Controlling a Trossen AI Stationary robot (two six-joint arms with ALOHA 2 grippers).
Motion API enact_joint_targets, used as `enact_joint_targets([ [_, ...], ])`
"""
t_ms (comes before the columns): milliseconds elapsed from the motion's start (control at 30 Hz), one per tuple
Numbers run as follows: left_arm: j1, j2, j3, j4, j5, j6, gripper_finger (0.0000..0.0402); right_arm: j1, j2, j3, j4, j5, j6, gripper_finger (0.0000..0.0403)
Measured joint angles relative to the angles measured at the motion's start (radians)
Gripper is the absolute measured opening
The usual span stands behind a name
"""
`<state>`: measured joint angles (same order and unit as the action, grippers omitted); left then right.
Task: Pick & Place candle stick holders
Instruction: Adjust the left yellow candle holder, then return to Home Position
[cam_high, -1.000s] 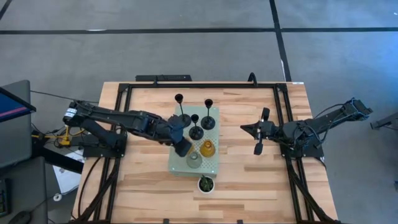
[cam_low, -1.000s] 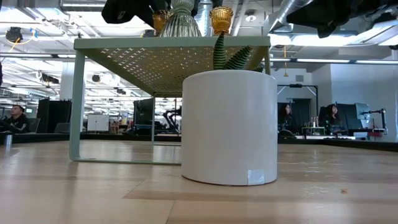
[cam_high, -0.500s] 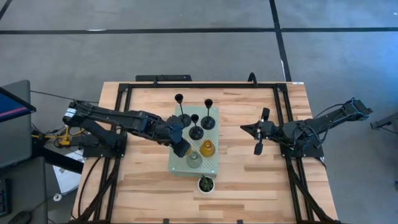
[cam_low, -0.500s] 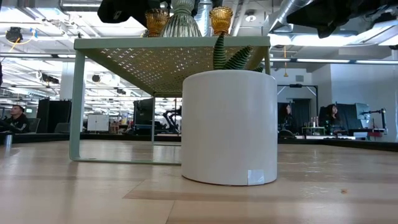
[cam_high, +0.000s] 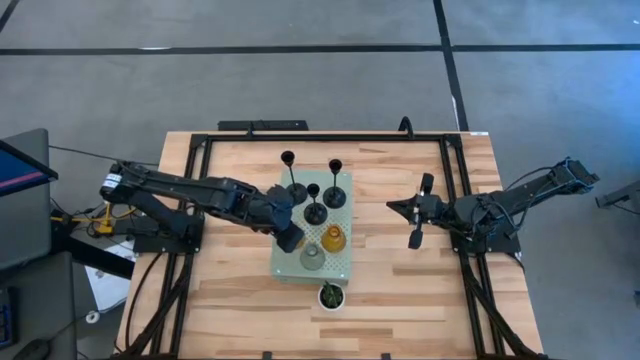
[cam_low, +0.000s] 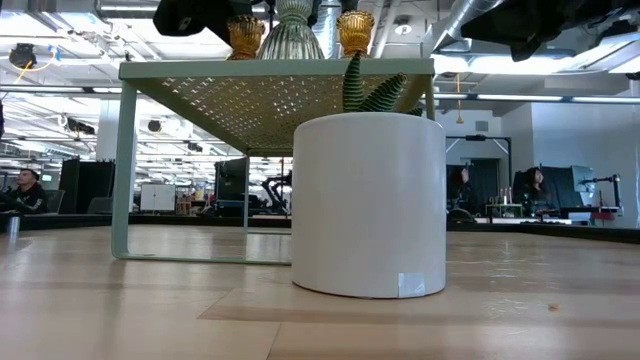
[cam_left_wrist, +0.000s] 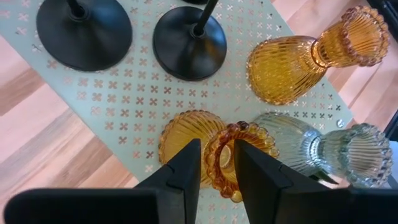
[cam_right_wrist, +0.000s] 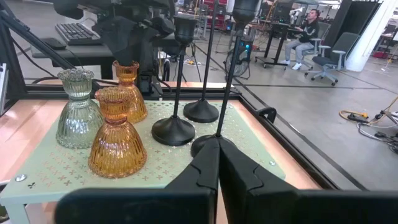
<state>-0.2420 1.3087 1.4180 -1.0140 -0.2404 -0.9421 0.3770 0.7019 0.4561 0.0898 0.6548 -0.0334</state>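
**Desk:** Start wide. What carries everything?

**Robot:** A pale wooden worktop (cam_high: 420, 290) in a black frame. At its middle stands the pale green perforated board (cam_high: 341, 262), raised on legs. Just off the board's near edge sits a small green plant (cam_high: 331, 295) in its pot.

**Desk:** And your arms?

**Robot:** My left arm reaches across from the left, and my left gripper (cam_left_wrist: 216, 163) is over the board's left edge. My right gripper (cam_high: 416, 211) waits above the worktop right of the board, well apart from it, its jaws pressed together on nothing.

**Desk:** Where are the candle stick holders?

**Robot:** All on the board. Three black holders (cam_high: 334, 195) stand at the far end, each with a round base and thin stem. At the near end, the clear-grey glass holder (cam_left_wrist: 323, 146) stands beside an amber glass holder (cam_left_wrist: 305, 53).

**Desk:** And the second amber holder?

**Robot:** The second amber holder (cam_left_wrist: 186, 134) is at my left jaws. They stand a little apart, one finger (cam_left_wrist: 186, 171) on each side of its beaded rim. Its ribbed base rests on the board's surface.
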Motion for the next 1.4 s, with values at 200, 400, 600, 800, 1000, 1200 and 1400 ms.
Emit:
enact_joint_targets([
  [200, 0.0, -0.019, -0.004, -0.011, -0.02, 0.005, 0.0078, 0.0, 0.0, 0.0, -0.001, 0.0, 0.008, 0.0],
  [400, 0.0, -0.054, -0.005, 0.003, -0.025, 0.005, 0.0055, 0.0, 0.0, 0.0, -0.003, 0.0, 0.008, 0.0],
  [600, 0.0, -0.057, -0.004, 0.009, -0.028, 0.004, 0.0054, 0.0, 0.0, 0.0, -0.003, 0.0, 0.008, 0.0],
  [800, 0.0, -0.066, -0.004, 0.012, 0.008, 0.003, 0.0055, 0.0, 0.0, 0.0, -0.003, 0.0, 0.008, 0.0],
  [1000, 0.0, -0.125, -0.004, 0.029, 0.016, 0.036, 0.0053, 0.0, 0.0, 0.0, -0.003, 0.0, 0.008, 0.0],
  [1200, 0.0, -0.216, -0.004, 0.034, -0.004, 0.137, 0.0053, 0.0, 0.0, 0.0, -0.004, 0.0, 0.007, 0.0],
  [1400, -0.061, -0.289, -0.003, 0.035, -0.091, 0.448, 0.0023, 0.0, 0.0, 0.0, -0.002, 0.0, 0.0, 0.0],
])
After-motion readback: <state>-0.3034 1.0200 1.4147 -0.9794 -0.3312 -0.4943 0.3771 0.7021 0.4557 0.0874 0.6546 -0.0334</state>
